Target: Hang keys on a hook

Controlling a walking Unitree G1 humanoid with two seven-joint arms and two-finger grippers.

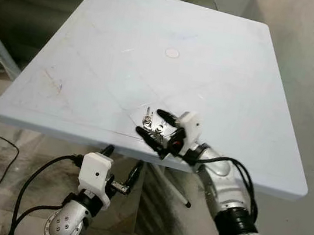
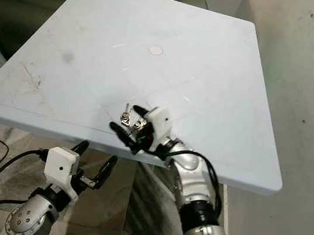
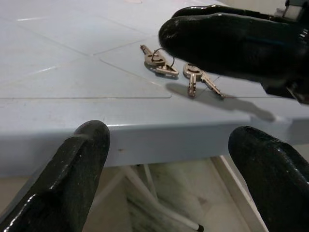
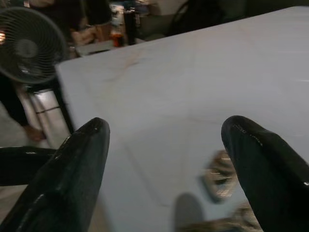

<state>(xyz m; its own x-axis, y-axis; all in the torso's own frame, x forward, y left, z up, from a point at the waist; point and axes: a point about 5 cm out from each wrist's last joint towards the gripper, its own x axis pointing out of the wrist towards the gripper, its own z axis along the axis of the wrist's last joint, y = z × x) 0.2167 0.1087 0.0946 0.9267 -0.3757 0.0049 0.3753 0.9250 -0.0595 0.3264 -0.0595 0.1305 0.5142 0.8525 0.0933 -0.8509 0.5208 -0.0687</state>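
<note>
Below the near edge of the white table (image 1: 85,42), towards its left, the left gripper (image 1: 121,168) is held idle with its 2 black fingers spread wide and nothing between them. It is kept clear of the tabletop, so the reach is judged to be left to the other arm; from its wrist camera the keys (image 3: 181,72) are seen lying just beyond that edge.

Further right along the same edge, the keys are seen resting flat on the table, close to its near rim and well short of the small round mark (image 1: 171,53) at the middle of the top. At least 2 keys are made out, joined on a ring, lying side by side. Their long axes are seen running roughly from the near rim towards the middle of the table, with the ring in the middle of the bunch and a key blade pointing to the far side.

Immediately right of the keys, the right gripper (image 1: 153,126) is set low over the table with its fingers open, 1 on the far side of the bunch and 1 on the near side, so that the keys are bracketed but not yet held. This placement is judged to be preparation for closing across the bunch.

No hook is made out near the table.
</note>
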